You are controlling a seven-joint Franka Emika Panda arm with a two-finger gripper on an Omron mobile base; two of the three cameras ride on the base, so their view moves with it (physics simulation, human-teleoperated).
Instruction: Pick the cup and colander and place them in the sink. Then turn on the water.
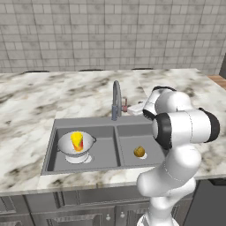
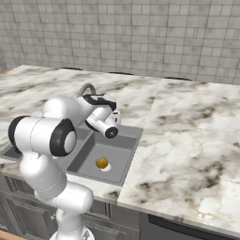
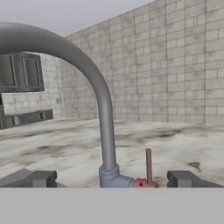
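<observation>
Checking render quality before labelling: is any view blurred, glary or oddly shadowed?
Left base view: even flat light, soft low-resolution edges, cup in colander readable. Right base view: same flat light, no glare. Hand view: faucet close and slightly soft, no hard shadows.

the arm hides the sink's (image 2: 123, 159) left basin in the right base view; the faucet's (image 3: 99, 92) spout runs off the hand view's left edge.

Kitchen setting indicated: marbled stone countertop (image 1: 31, 106), grey double-basin sink (image 1: 117, 128) with tall arched grey faucet (image 1: 116, 99), grey tiled wall (image 1: 110, 31) at far side, dark cabinet fronts (image 1: 66, 207) below.
</observation>
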